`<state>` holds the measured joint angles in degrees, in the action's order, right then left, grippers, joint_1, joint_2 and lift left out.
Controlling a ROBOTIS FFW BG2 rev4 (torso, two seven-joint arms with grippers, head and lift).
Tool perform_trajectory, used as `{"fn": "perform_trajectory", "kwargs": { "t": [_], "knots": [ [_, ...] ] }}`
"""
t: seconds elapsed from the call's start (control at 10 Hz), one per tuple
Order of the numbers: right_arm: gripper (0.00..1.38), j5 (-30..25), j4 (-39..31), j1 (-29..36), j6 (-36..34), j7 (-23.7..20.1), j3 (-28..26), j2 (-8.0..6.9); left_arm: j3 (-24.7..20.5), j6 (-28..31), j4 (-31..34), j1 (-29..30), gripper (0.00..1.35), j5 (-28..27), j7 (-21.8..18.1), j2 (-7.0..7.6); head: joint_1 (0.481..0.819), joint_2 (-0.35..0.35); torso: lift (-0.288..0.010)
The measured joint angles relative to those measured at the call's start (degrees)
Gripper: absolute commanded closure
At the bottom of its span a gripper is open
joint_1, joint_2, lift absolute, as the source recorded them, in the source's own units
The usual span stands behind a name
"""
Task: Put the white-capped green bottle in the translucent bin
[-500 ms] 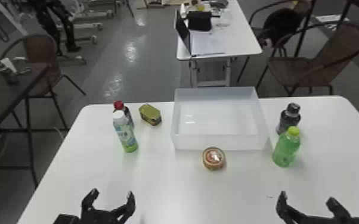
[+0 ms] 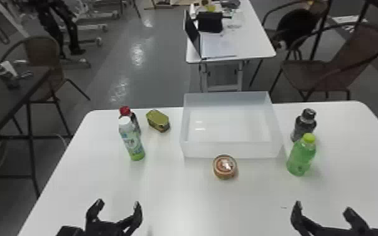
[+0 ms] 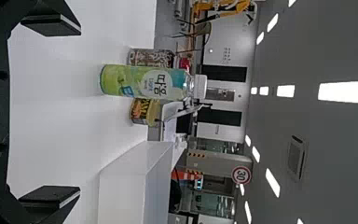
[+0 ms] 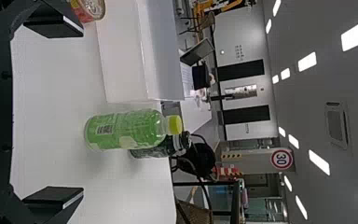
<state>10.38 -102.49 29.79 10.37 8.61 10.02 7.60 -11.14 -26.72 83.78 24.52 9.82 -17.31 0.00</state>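
Note:
The white-capped green bottle (image 2: pixel 132 141) stands upright on the table's left part, in front of a red-capped bottle. My left gripper (image 2: pixel 117 205) is open near the table's front edge, nearer than that bottle. In the left wrist view the bottle (image 3: pixel 144 83) lies beyond the spread fingers of the left gripper (image 3: pixel 51 109), apart from them. The translucent bin (image 2: pixel 229 149) sits at the back middle with nothing in it. At the front right, my right gripper (image 2: pixel 321 208) is parked open; in its wrist view the right gripper (image 4: pixel 53 112) holds nothing.
Behind the green bottle are the red-capped bottle (image 2: pixel 136 123) and an olive tin (image 2: pixel 158 120). A round can (image 2: pixel 225 167) sits just before the bin. Right of the bin stand a yellow-green-capped bottle (image 2: pixel 301 156) and a dark bottle (image 2: pixel 304 125).

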Motion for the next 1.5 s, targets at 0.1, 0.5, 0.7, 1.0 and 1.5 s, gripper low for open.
{"fn": "perform_trajectory", "kwargs": {
  "t": [0.1, 0.5, 0.7, 1.0, 1.5],
  "knots": [
    [0.10, 0.0, 0.0, -0.1, 0.0, 0.0, 0.0, -0.03, 0.2, 0.0, 0.0, 0.0, 0.10, 0.1, 0.0, 0.00, 0.695, 0.145, -0.054],
    [0.10, 0.1, 0.1, -0.1, 0.0, 0.0, 0.0, -0.04, 0.5, 1.4, -3.7, -3.8, 0.10, 0.8, -2.2, 0.00, 0.695, 0.129, -0.054],
    [0.10, 0.2, 0.2, -0.6, 0.0, 0.0, 0.0, -0.04, 0.6, 2.9, -9.8, -10.5, 0.10, 0.4, -4.9, 0.06, 0.695, 0.108, -0.054],
    [0.10, 0.3, 0.6, -1.4, 0.0, 0.0, 0.0, -0.04, -0.2, 3.1, -20.8, -21.4, 0.10, -1.4, -6.7, 2.25, 0.695, 0.103, -0.054],
    [0.10, 0.6, 1.8, -2.8, 0.0, -0.8, 0.8, -0.57, -1.3, 8.2, -33.3, -34.7, 0.10, -4.8, -8.5, 8.23, 0.695, 0.159, -0.054]
  ]
}}
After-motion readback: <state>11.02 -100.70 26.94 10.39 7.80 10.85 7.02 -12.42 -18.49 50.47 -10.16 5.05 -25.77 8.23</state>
